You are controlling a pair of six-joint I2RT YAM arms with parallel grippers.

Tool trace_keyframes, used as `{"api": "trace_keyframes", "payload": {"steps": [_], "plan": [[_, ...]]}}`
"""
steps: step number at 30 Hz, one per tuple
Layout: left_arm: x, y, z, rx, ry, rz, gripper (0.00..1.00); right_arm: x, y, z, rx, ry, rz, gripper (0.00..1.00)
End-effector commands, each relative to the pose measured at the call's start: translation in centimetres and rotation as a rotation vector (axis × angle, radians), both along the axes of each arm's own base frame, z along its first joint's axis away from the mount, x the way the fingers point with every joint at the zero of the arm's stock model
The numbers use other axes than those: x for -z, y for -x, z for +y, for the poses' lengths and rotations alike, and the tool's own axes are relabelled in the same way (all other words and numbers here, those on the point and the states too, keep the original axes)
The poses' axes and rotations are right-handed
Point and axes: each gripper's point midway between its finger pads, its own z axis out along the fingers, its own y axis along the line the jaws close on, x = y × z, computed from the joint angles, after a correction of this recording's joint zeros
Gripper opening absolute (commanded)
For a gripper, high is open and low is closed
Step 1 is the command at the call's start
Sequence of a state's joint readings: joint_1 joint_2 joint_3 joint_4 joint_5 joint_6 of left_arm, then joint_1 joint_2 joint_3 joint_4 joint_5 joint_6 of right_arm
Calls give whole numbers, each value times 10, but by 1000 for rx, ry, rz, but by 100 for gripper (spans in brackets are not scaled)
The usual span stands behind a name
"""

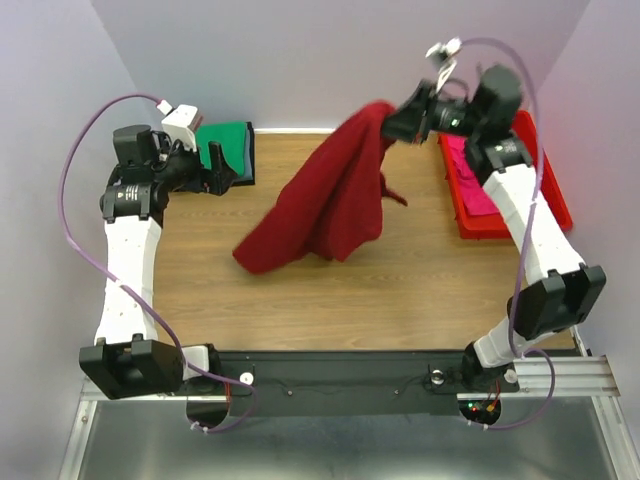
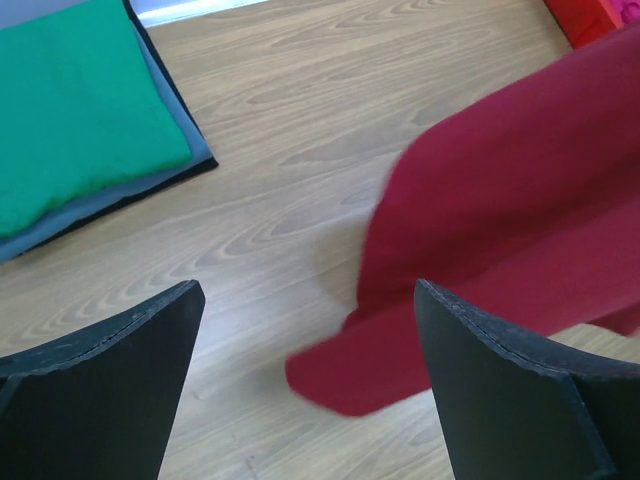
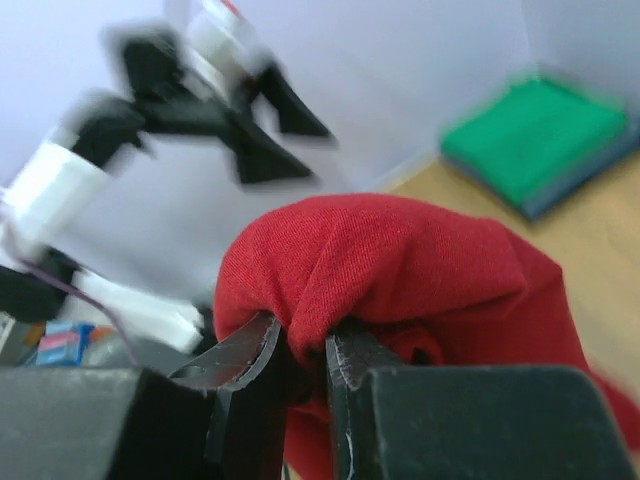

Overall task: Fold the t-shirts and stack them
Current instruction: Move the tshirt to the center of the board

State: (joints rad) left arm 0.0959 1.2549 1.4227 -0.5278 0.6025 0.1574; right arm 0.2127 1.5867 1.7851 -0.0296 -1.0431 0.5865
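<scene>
Maroon t-shirt (image 1: 330,200) hangs from clamped right jaws, lower edge swinging above the table (image 1: 300,300); left jaws gape wide

The dark red t-shirt (image 1: 330,200) is plain maroon, reading brighter red in the right wrist view. The green t-shirt (image 1: 228,148) is solid emerald. The grey t-shirt (image 2: 60,228) beneath it looks blue-grey with a black edge, though its exact shade is hard to judge. The pink t-shirt (image 1: 468,170) is vivid magenta inside the bright red tray (image 1: 550,185). The table (image 1: 300,290) shows light brown wood grain. The left arm (image 1: 130,250) and right arm (image 1: 530,220) are white with black joints. The left gripper (image 1: 215,172) and right gripper (image 1: 402,122) are black. The cable (image 1: 70,200) is purple, and the walls (image 1: 300,50) are pale lilac.
</scene>
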Motion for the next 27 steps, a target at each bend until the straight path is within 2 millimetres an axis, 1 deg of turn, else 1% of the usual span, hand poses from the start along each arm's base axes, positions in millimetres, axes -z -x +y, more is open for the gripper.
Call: {"api": "trace_keyframes", "payload": {"steps": [1, 2, 3, 4, 5, 6, 7, 8, 9, 10, 11, 12, 13, 14, 16, 17, 18, 19, 20, 21, 22, 23, 24, 25, 26, 27], "plan": [[-12, 13, -3, 71, -68, -102, 99, 133, -6, -14, 62, 188, 165, 15], [-4, 15, -3, 84, -92, -96, 99, 160, -5, -20, 100, 238, 193, 20], [15, 19, -1, 89, -111, -62, 99, 189, -16, -34, 194, 339, 163, 24], [23, 21, 1, 89, -127, -52, 99, 232, -6, -45, 227, 422, 255, 29], [42, 25, 2, 108, -161, -25, 99, 255, -16, -64, 335, 526, 242, 29], [51, 26, 3, 119, -175, -14, 99, 267, -8, -66, 328, 541, 277, 30], [62, 30, 3, 133, -193, 6, 99, 293, -12, -87, 435, 633, 312, 32], [72, 33, 2, 149, -204, 20, 99, 300, -11, -95, 449, 684, 284, 56], [90, 37, 1, 184, -238, 45, 99, 307, -11, -106, 474, 743, 265, 67], [103, 42, -4, 216, -254, 71, 99, 315, -5, -112, 473, 779, 283, 76], [114, 45, -7, 235, -269, 93, 99, 317, -2, -114, 461, 802, 277, 92], [131, 47, -5, 243, -296, 118, 99, 320, 0, -117, 452, 835, 266, 94], [142, 46, -7, 250, -305, 138, 99, 323, 6, -120, 440, 857, 281, 97], [149, 44, -7, 245, -309, 151, 99, 322, 6, -121, 435, 865, 278, 99], [160, 35, -5, 227, -316, 159, 98, 323, 7, -121, 422, 881, 285, 100], [164, 33, -14, 252, -315, 164, 98, 323, 6, -120, 414, 880, 289, 100], [170, 26, -18, 258, -308, 182, 98, 321, 4, -119, 411, 875, 293, 100], [170, 17, -21, 256, -306, 174, 97, 322, -2, -117, 411, 869, 313, 100], [177, 9, -31, 266, -291, 199, 96, 321, -7, -116, 412, 862, 322, 100], [178, 0, -35, 264, -285, 195, 95, 318, -15, -115, 425, 848, 336, 100], [181, -7, -39, 267, -279, 202, 95, 327, -21, -113, 416, 851, 368, 100], [185, -12, -44, 273, -276, 214, 94, 330, -25, -112, 408, 844, 385, 100], [191, -23, -54, 281, -267, 238, 93, 332, -29, -111, 404, 835, 402, 100], [193, -29, -60, 287, -261, 242, 92, 327, -34, -108, 400, 804, 421, 100], [196, -36, -64, 288, -256, 248, 92, 339, -36, -106, 385, 806, 463, 99], [200, -46, -75, 291, -242, 260, 92, 342, -37, -104, 384, 795, 496, 98]]}}
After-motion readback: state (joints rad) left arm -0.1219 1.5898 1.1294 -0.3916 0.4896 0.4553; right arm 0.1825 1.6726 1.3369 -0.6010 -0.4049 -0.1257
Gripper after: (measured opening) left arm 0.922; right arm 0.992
